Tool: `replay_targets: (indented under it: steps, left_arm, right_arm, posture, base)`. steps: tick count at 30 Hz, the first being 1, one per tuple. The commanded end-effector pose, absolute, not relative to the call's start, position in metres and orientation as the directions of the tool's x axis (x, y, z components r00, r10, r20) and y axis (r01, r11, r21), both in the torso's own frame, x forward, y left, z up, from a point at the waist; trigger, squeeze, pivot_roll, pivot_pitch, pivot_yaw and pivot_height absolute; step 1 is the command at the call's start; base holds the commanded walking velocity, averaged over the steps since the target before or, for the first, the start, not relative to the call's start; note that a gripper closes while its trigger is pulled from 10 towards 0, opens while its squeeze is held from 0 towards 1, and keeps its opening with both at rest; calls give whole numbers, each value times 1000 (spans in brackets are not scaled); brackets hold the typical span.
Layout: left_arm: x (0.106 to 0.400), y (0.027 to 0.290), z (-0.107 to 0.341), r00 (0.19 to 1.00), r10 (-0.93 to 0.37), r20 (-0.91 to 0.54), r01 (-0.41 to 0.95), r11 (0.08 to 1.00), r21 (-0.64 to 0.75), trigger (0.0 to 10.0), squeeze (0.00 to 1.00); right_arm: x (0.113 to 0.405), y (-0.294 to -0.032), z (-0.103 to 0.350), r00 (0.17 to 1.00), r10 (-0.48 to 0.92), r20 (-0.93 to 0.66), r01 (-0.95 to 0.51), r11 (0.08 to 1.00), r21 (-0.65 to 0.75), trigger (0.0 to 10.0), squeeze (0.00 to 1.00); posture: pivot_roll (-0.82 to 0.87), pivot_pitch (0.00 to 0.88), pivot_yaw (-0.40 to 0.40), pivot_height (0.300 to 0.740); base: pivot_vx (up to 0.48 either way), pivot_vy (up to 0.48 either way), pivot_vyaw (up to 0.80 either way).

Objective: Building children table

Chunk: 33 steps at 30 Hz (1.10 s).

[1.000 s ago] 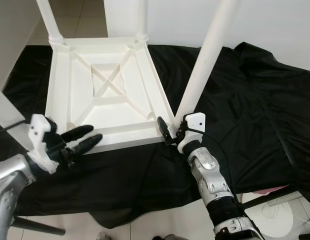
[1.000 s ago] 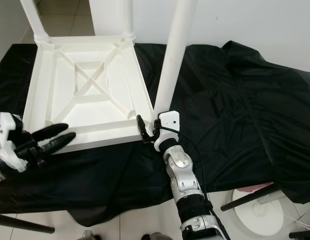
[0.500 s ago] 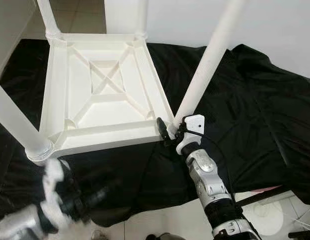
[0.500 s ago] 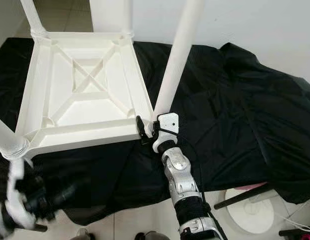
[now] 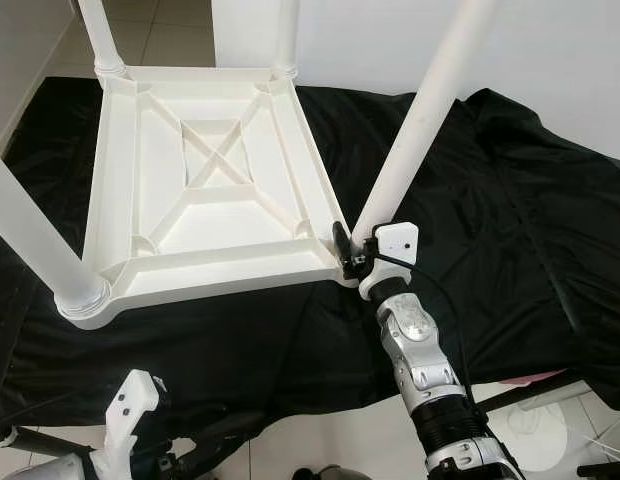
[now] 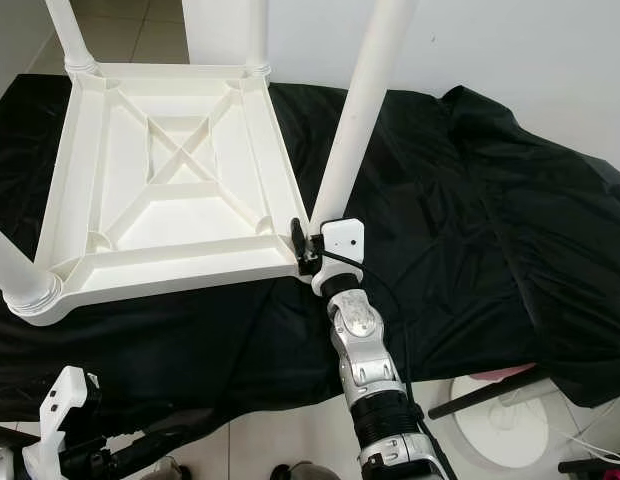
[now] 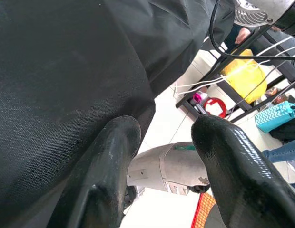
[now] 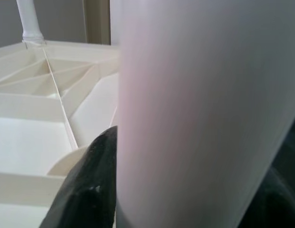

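Left gripper: held low, below the near edge of the draped black cloth; fingers spread apart, nothing gripped.
Right gripper: closed around the base of the near right white cylindrical leg.
Upturned white plastic children's table: laid on the cloth, ribbed underside up, legs seated at the corners.

A white plastic table lies upside down, ribbed underside up, four round legs standing. The right gripper clasps the near-right leg at its base.
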<state>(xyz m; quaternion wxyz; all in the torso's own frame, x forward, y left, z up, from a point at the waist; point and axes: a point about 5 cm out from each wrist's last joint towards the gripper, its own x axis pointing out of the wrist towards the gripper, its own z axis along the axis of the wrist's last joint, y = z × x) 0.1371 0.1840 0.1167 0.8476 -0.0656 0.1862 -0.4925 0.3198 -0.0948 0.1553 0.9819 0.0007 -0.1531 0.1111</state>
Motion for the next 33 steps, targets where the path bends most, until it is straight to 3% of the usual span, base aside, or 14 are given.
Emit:
replay_targets:
  steps: [1, 17, 18, 19, 20, 27, 32, 33]
  left_arm:
    - [130, 178, 118, 396, -884, -249, 832, 460, -310, 10000, 0]
    - [133, 171, 120, 414, -877, -245, 833, 473, -287, 10000, 0]
    - [132, 170, 119, 413, -877, -245, 833, 472, -288, 10000, 0]
    - [132, 170, 119, 413, -877, -245, 833, 472, -288, 10000, 0]
    - [133, 170, 119, 414, -876, -245, 833, 474, -286, 10000, 0]
    - [136, 174, 120, 439, -863, -249, 825, 497, -270, 10000, 0]
    - [147, 201, 126, 533, -799, -280, 783, 591, -197, 10000, 0]
    - [153, 216, 128, 588, -753, -296, 748, 645, -157, 10000, 0]
  right_arm:
    - [319, -96, 160, 923, 216, 319, -210, 976, -53, 10000, 0]
    - [319, -96, 191, 893, 178, 414, -179, 983, -35, 10000, 0]
    - [319, -96, 192, 893, 176, 415, -177, 984, -36, 0, 0]
    - [319, -96, 192, 893, 176, 415, -177, 984, -36, 0, 0]
    - [319, -96, 192, 894, 173, 413, -176, 984, -32, 10000, 0]
    - [321, -95, 194, 897, 171, 407, -184, 983, -7, 10000, 0]
    - [323, -94, 194, 916, 158, 370, -214, 970, 115, 10000, 0]
    - [324, -95, 194, 926, 143, 351, -227, 951, 212, 10000, 0]
  posture:
    - [133, 111, -112, 740]
    - [136, 104, -117, 740]
    - [136, 102, -118, 740]
    - [136, 102, -118, 740]
    - [136, 100, -119, 740]
    - [137, 101, -121, 740]
    - [142, 109, -126, 740]
    - [142, 110, -128, 740]
  base:
    - [0, 0, 0]
    - [0, 0, 0]
    - [0, 0, 0]
    - [0, 0, 0]
    - [0, 0, 0]
    - [0, 0, 0]
    - [0, 0, 0]
    - [0, 0, 0]
